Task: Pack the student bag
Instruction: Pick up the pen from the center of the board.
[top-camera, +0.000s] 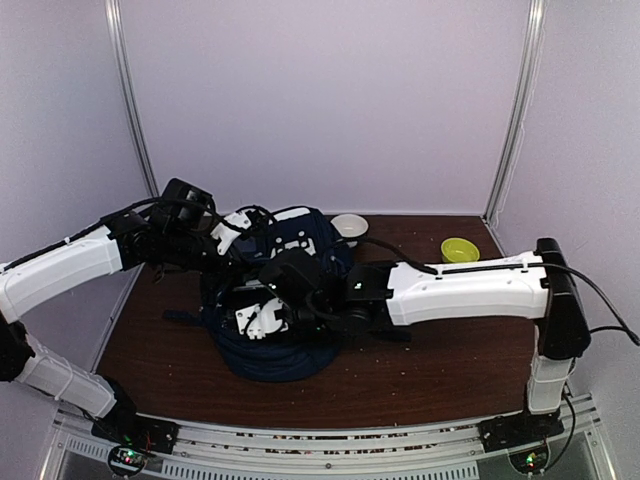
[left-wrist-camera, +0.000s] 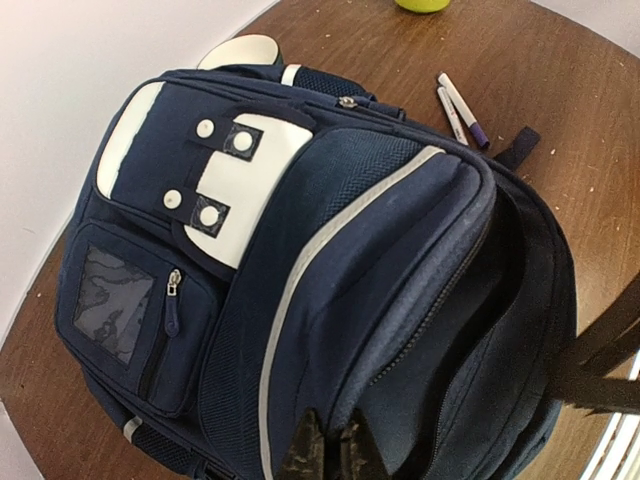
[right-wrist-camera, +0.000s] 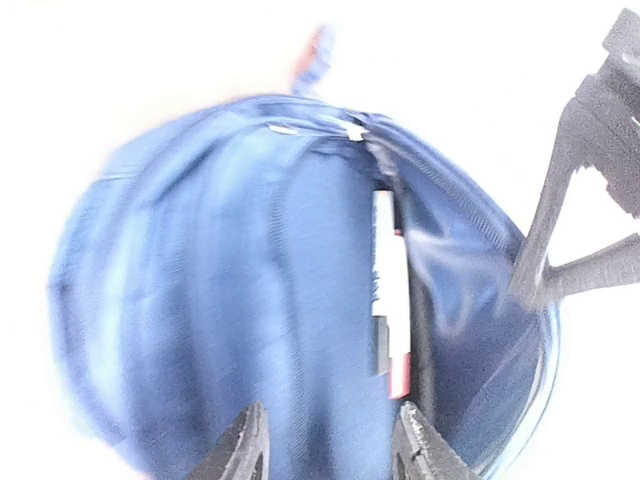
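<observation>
The student bag (top-camera: 285, 355) lies in the middle of the dark wooden tabletop (top-camera: 440, 350), front side up and its white patch (left-wrist-camera: 245, 190) toward the far wall. Its main zip stands apart along one side. The left hand (left-wrist-camera: 328, 450) is closed tight, its two dark fingertips pinched together on the fabric at the edge of the bag's front panel, just beside the gaping zip. The right arm reaches in from the right, low over the bag, and its hand (right-wrist-camera: 330, 450) hangs at the mouth of the main compartment. Its fingers are spread apart with nothing between them. The right wrist view is blurred and washed out, but it looks down into the pale blue lining, where two slim white markers lie lengthwise side by side, one with a red end and one with a dark end. Part of the left hand shows grey at that view's right edge. Two white markers (left-wrist-camera: 458, 108) with dark tips lie side by side on the wood, just beside the bag's upper side. A white bowl (top-camera: 349, 227) sits right behind the bag's top. A yellow-green bowl (top-camera: 459, 249) stands farther right, well apart from the bag.
</observation>
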